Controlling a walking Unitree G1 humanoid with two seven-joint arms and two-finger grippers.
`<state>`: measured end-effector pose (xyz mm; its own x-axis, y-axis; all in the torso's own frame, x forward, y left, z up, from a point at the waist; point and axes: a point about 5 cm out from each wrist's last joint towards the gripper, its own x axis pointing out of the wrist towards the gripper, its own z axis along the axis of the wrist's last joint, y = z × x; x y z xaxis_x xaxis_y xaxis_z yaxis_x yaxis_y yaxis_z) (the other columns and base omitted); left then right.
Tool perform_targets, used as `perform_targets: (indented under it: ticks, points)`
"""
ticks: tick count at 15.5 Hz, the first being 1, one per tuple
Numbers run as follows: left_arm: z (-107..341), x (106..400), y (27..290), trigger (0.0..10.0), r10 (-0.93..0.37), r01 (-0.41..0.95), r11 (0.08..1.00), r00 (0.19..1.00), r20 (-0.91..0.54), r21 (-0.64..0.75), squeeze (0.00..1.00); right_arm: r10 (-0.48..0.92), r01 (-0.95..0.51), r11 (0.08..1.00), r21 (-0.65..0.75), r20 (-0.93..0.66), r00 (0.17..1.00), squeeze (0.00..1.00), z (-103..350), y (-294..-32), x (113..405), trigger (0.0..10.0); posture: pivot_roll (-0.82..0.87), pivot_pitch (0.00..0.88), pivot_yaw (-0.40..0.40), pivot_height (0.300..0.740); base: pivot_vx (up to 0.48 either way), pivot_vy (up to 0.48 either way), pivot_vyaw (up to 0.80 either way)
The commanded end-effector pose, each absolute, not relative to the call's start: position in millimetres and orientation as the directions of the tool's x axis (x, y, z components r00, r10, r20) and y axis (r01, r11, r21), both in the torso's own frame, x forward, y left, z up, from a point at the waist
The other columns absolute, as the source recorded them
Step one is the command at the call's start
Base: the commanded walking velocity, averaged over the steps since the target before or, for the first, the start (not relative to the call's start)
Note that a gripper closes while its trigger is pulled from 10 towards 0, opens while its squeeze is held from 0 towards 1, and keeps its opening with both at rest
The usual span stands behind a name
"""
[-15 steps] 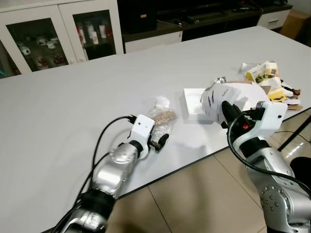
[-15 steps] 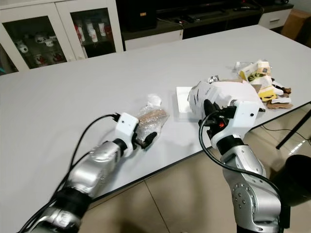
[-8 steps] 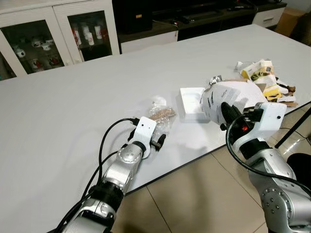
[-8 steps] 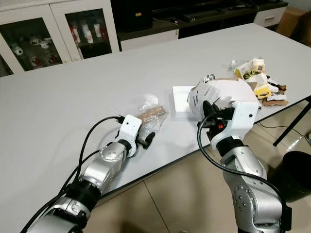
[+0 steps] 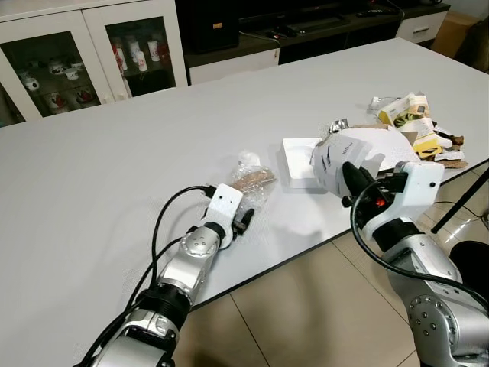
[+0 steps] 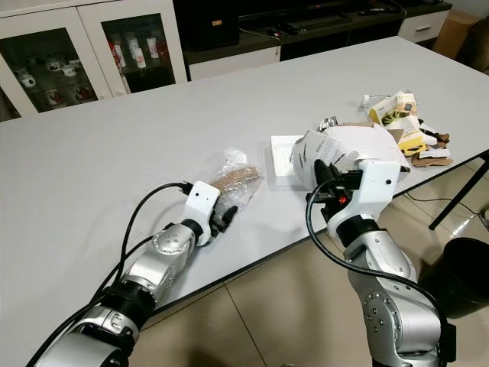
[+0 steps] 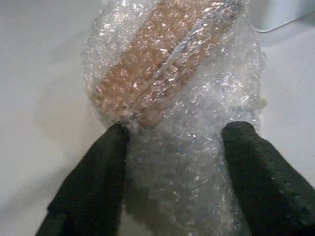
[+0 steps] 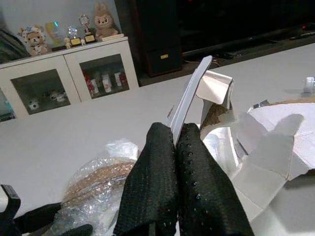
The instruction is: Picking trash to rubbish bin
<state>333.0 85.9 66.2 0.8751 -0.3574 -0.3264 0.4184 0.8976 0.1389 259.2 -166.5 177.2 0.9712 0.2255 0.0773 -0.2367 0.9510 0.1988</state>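
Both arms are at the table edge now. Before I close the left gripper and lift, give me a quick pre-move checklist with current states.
1. Left gripper straddles the bubble wrap bundle, fingers open on either side: ok.
2. Bundle lies flat on the table, apart from the white tray: ok.
3. Right gripper is shut on the white cardboard box, pinching a thin flap: ok.
4. How firm that flap grip is: cannot tell.
5. Left arm's black cable arcs free above the table: ok.
6. Rubbish bin stands on the floor at the robot's right; clear path to it: cannot tell.
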Motion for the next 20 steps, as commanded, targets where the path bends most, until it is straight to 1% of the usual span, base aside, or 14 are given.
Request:
perform_targets:
  ticks: [1, 5, 7, 10, 14, 15, 16, 19, 20]
  points:
    - [54.4, 329.2, 99.0, 0.0, -0.323, 0.398, 0.907, 0.865, -0.384, 0.136, 0.00, 0.244, -0.255, 0.948, 0.191, 0.081, 0.966, 0.00, 179.1, -164.1, 262.1, 0.0, -0.16, 0.000, 0.011, 0.740, 0.000, 0.000, 0.00]
    - [57.0, 327.1, 114.2, 0.0, -0.302, 0.359, 0.927, 0.888, -0.347, 0.113, 0.00, 0.256, -0.264, 0.944, 0.198, 0.064, 0.965, 0.00, 171.8, -161.1, 262.4, 0.0, -0.14, 0.000, 0.004, 0.740, 0.000, 0.000, 0.00]
    - [65.6, 326.3, 123.4, 0.0, -0.280, 0.297, 0.954, 0.925, -0.257, 0.029, 0.00, 0.268, -0.274, 0.939, 0.209, 0.060, 0.962, 0.00, 169.2, -157.8, 263.5, 0.0, -0.11, 0.000, -0.012, 0.740, 0.000, 0.000, 0.00]
    - [72.6, 322.8, 128.7, 0.0, -0.285, 0.286, 0.958, 0.939, -0.194, -0.022, 0.00, 0.283, -0.288, 0.933, 0.216, 0.054, 0.958, 0.00, 167.0, -154.4, 264.2, 0.0, -0.09, 0.000, -0.031, 0.740, 0.000, 0.000, 0.00]
    - [87.8, 315.8, 139.6, 0.0, -0.259, 0.256, 0.965, 0.963, -0.077, -0.048, 0.00, 0.306, -0.313, 0.924, 0.222, 0.062, 0.950, 0.00, 167.0, -149.2, 268.1, 0.0, -0.07, 0.000, -0.046, 0.740, 0.000, 0.000, 0.00]
    - [98.1, 313.8, 147.0, 0.0, -0.235, 0.234, 0.972, 0.971, -0.038, -0.039, 0.00, 0.308, -0.318, 0.923, 0.218, 0.080, 0.948, 0.00, 170.5, -148.5, 271.5, 0.0, -0.06, 0.000, -0.051, 0.740, 0.000, 0.000, 0.00]
    - [100.8, 313.4, 148.9, 0.0, -0.228, 0.227, 0.973, 0.973, -0.031, -0.034, 0.00, 0.307, -0.319, 0.923, 0.216, 0.086, 0.948, 0.00, 171.6, -148.5, 272.3, 0.0, -0.06, 0.000, -0.051, 0.740, 0.000, 0.000, 0.00]
    - [118.7, 310.0, 158.4, 0.0, -0.226, 0.226, 0.974, 0.974, -0.012, 0.002, 0.00, 0.297, -0.313, 0.934, 0.172, 0.112, 0.948, 0.00, 175.9, -150.2, 273.9, 0.0, -0.06, 0.000, -0.030, 0.740, 0.000, 0.000, 0.00]
    - [125.9, 306.4, 163.7, 0.0, -0.228, 0.228, 0.974, 0.974, -0.014, 0.003, 0.00, 0.286, -0.302, 0.942, 0.147, 0.121, 0.951, 0.00, 178.5, -149.1, 272.3, 0.0, -0.08, 0.000, -0.003, 0.740, 0.000, 0.000, 0.00]
